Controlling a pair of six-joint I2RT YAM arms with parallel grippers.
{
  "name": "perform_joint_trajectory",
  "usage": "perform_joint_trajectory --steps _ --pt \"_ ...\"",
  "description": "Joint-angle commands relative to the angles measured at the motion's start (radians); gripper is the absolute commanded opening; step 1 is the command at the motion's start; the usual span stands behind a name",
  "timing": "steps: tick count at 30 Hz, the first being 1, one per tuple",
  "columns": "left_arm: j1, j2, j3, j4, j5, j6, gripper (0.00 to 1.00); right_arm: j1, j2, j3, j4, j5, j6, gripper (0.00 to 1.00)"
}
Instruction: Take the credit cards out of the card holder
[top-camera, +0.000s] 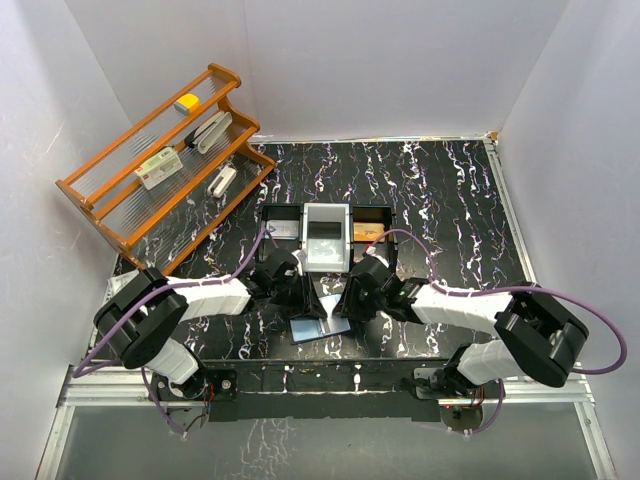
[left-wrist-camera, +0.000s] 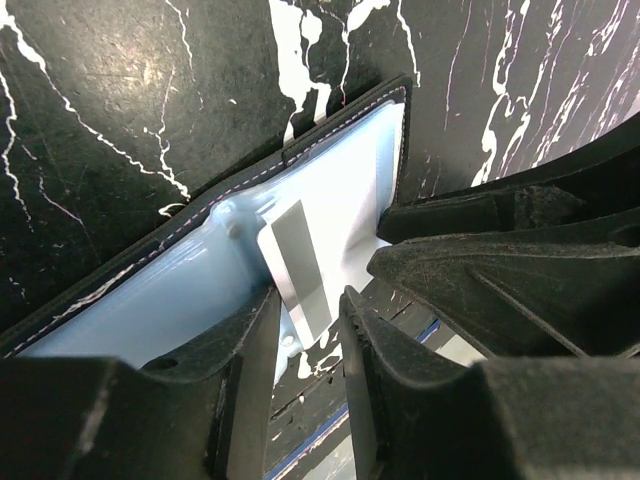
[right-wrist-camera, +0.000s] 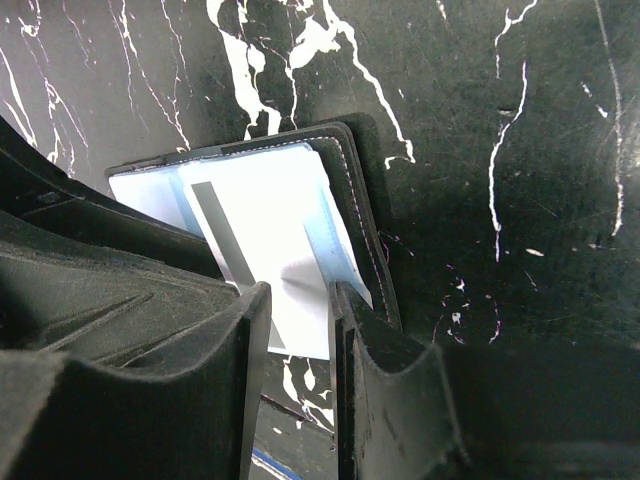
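1. Top view: 2 arms meet at the near middle of the worktop (top-camera: 440, 200). The left claw (top-camera: 303, 300) and the right claw (top-camera: 348, 305) crowd over 1 card holder (top-camera: 318, 328), which lies open with its blue-grey side up and is largely hidden by them. Behind it stands 1 light grey bin between 2 black trays. At far left is 1 wooden rack (top-camera: 95, 200) carrying 4 small items, too small to identify.
2. Left wrist: 1 white card (left-wrist-camera: 298, 262) with a grey stripe lies on the open holder. Its near end sits between the left claw's 2 fingers (left-wrist-camera: 245, 380), which stand narrowly apart; I cannot tell whether they pinch it. The right claw blocks the holder's right part.
3. Right wrist: the same 1 card fills the narrow gap between the right claw's 2 fingers (right-wrist-camera: 250, 340); I cannot tell whether they grip or only straddle it. The left claw hides the holder's left part.
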Motion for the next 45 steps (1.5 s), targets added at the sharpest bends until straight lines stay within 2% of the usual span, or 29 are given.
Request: perform_joint_trajectory --steps 1,14,20,30,37,45 --pt "-0.007 -0.017 -0.036 0.086 0.001 -0.053 0.28 -0.003 0.034 0.025 -0.06 0.03 -0.026 0.28" --pt "-0.007 -0.082 -0.095 0.133 -0.035 -0.101 0.12 -0.003 0.045 0.021 -0.059 0.016 -0.023 0.28" --pt "-0.007 -0.091 -0.103 0.152 -0.027 -0.1 0.0 -0.003 0.062 0.021 -0.053 0.005 -0.022 0.28" --pt "-0.007 -0.14 -0.124 0.073 -0.057 -0.071 0.0 -0.003 0.074 0.025 -0.06 0.008 -0.02 0.27" --pt "-0.007 -0.135 -0.097 -0.053 -0.066 0.008 0.0 -0.003 0.081 0.031 -0.059 0.002 -0.023 0.27" --pt "-0.007 -0.144 -0.078 -0.117 -0.089 0.043 0.03 -0.003 0.085 0.044 -0.069 0.003 -0.027 0.26"
